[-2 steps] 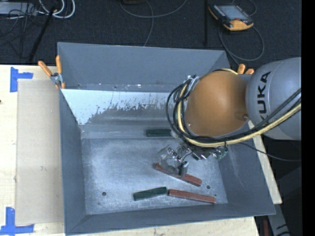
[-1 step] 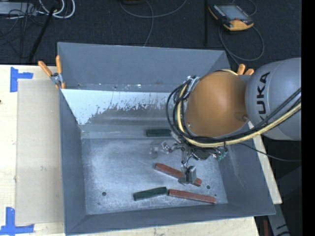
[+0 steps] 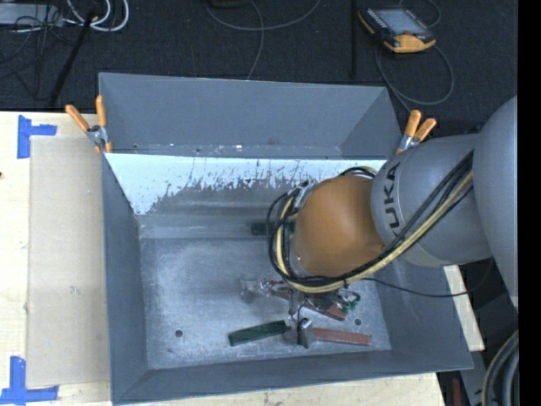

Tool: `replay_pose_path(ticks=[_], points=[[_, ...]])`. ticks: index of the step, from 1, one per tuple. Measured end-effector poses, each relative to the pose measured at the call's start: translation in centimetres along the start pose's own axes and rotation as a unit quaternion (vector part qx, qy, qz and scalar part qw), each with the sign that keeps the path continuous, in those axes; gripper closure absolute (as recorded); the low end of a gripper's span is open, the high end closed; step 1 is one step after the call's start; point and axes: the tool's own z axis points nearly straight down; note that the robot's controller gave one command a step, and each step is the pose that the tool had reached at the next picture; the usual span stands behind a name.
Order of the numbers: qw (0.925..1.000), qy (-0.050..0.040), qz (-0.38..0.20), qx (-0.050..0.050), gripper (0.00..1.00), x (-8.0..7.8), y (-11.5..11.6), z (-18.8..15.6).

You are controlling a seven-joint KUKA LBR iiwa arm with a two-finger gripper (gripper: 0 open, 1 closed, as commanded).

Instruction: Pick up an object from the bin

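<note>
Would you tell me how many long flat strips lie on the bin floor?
4 at least partly in view: a dark green strip just left of the hand, a reddish-brown strip just right of it, another reddish-brown one just behind that, and another dark green one further back by the cables. The arm may hide others.

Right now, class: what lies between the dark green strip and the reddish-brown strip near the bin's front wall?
The gripper stands between the dark green strip and the reddish-brown strip, as the camera view shows. Whether it touches either cannot be told.
</note>
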Motion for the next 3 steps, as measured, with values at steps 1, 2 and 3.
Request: replay_pose_path(ticks=[1, 2, 3], points=[[1.0, -0.0043, 0.002, 0.002, 1.0, -0.2, -0.2, -0.4], [0.9644, -0.0044, -0.264, 0.003, 1.0, -2.4, 1.1, -0.4], [0.965, -0.0029, -0.262, 0.002, 0.0, -2.3, 1.1, -0.4]])
